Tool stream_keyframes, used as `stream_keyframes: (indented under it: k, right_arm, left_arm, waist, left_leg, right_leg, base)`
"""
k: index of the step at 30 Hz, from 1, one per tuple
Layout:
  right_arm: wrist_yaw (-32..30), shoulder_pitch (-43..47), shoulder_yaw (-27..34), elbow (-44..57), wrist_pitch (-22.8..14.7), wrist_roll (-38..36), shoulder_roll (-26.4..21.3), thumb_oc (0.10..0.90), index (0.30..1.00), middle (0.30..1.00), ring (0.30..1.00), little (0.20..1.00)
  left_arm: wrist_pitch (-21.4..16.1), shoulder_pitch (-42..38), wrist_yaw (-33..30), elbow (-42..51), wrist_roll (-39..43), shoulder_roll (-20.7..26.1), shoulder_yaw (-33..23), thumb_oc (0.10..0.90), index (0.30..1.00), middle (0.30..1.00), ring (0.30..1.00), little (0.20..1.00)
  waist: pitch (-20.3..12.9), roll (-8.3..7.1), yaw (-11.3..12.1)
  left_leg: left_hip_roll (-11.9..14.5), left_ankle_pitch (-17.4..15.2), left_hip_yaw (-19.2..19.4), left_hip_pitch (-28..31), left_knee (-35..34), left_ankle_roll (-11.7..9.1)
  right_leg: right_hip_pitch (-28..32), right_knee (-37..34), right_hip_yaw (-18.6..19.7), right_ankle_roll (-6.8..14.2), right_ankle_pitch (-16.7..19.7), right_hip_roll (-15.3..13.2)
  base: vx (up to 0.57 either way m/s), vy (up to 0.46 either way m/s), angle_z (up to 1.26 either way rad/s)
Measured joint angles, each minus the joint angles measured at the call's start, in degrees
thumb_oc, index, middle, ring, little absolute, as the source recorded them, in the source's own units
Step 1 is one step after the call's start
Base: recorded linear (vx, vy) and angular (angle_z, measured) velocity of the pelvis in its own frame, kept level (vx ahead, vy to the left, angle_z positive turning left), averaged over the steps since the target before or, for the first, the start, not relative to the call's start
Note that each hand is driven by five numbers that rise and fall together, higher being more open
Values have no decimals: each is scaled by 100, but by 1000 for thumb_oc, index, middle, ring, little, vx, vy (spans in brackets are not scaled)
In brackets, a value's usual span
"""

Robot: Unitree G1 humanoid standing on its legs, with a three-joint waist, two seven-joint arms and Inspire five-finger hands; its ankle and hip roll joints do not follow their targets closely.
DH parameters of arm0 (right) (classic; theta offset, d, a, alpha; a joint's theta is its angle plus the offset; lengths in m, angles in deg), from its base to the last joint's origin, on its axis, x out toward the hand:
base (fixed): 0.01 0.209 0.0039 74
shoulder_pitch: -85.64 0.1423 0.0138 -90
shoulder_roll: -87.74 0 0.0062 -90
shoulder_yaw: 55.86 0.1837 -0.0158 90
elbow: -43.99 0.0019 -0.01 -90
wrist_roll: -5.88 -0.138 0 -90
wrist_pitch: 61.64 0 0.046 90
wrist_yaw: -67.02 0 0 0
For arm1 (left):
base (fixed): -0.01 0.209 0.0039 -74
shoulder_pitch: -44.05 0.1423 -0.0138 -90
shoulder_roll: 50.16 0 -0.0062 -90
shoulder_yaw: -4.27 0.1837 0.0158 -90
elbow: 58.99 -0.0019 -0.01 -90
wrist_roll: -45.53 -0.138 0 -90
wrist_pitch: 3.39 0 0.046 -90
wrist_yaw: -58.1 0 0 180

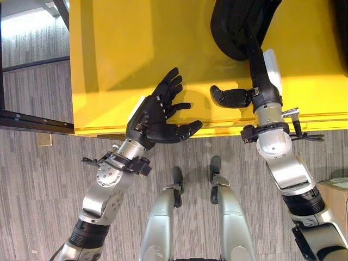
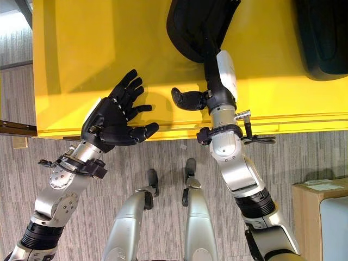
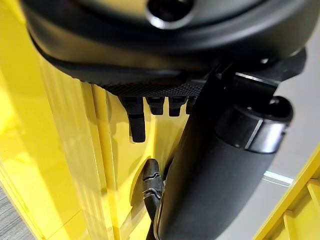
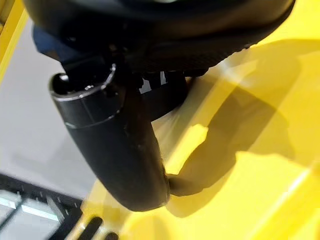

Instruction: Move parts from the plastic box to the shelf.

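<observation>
The two head cameras are looking straight down from just above the arms, both taking in the yellow box, the left hand spread over its near edge, and the right hand reaching further in. The left wrist camera is sitting right behind its own hand, facing along the thumb at the box wall close by. The right wrist camera is looking past its thumb onto the yellow surface of the box at a slant.

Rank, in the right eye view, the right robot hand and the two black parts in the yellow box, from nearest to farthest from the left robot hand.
From the left robot hand:
1. right robot hand, just to its right.
2. centre black part, farther back, in the middle.
3. far-right black part, at the view's upper right.
</observation>
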Motion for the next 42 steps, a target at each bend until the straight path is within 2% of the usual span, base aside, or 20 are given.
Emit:
stream_keyframes:
  k: [7,10,11,19,21,28,36,42]
  right_arm:
    - [1288,-202,-49,386,-18,1026,-611,900,1000,1000,1000,1000]
    - [1517,-326,-36,528,-45,1234,-751,900,1000,1000,1000,1000]
    - [1647,-476,-15,594,-175,1333,-935,900,1000,1000,1000,1000]
    - [1922,-912,220,787,-368,1624,-1181,900,1000,1000,1000,1000]
    - [1947,-966,231,789,-377,1656,-1254,900,1000,1000,1000,1000]
    - [1944,-1257,469,912,-390,1655,-1463,900,1000,1000,1000,1000]
    - [1876,-1394,532,937,-445,1676,-1472,900,1000,1000,1000,1000]
    - [1926,-1352,525,902,-722,2271,-1506,900,1000,1000,1000,1000]
  left_arm:
    - [9,46,76,28,14,1,4,900,1000,1000,1000,1000]
    - [8,91,128,65,15,2,-3,900,1000,1000,1000,1000]
    - [7,143,138,118,20,12,-9,900,1000,1000,1000,1000]
    - [-31,325,201,243,43,54,-54,900,1000,1000,1000,1000]
    - [-75,443,252,296,48,263,-144,900,1000,1000,1000,1000]
    - [-130,505,258,303,53,289,-209,900,1000,1000,1000,1000]
    - [-169,621,257,336,59,315,-221,900,1000,1000,1000,1000]
    - [-168,622,253,338,61,327,-223,900,1000,1000,1000,1000]
  waist:
    - [-4,-10,6]
    - [-4,-20,2]
    - [-4,-42,-5]
    - [-9,-238,-77]
    - [-11,-316,-165]
    - [-10,-337,-173]
    - [-10,-339,-176]
    - [-10,-339,-173]
  left_leg:
    - [5,-40,-35,-52,90,46]
    - [-1,-53,-26,-56,101,75]
    - [-2,-71,-18,-57,123,101]
    - [2,-161,-11,-55,216,148]
    - [8,-187,-10,-52,240,152]
    - [14,-238,23,-45,290,185]
    - [10,-279,80,13,291,202]
    - [9,-283,94,13,288,201]
  right_leg:
    - [13,2,-28,57,4,10]
    - [17,4,-22,70,-2,2]
    - [22,14,-15,75,-3,-2]
    - [52,48,-3,102,-27,-7]
    - [71,28,-3,139,-51,-4]
    - [105,-9,31,145,-47,2]
    - [127,12,95,144,-42,2]
    - [120,12,104,147,-46,-3]
  base:
    - [9,-5,1]
    - [0,0,0]
    - [0,0,0]
    - [0,0,0]
    - [0,0,0]
    - [0,1,-2]
    - [1,5,-2]
    - [0,0,0]
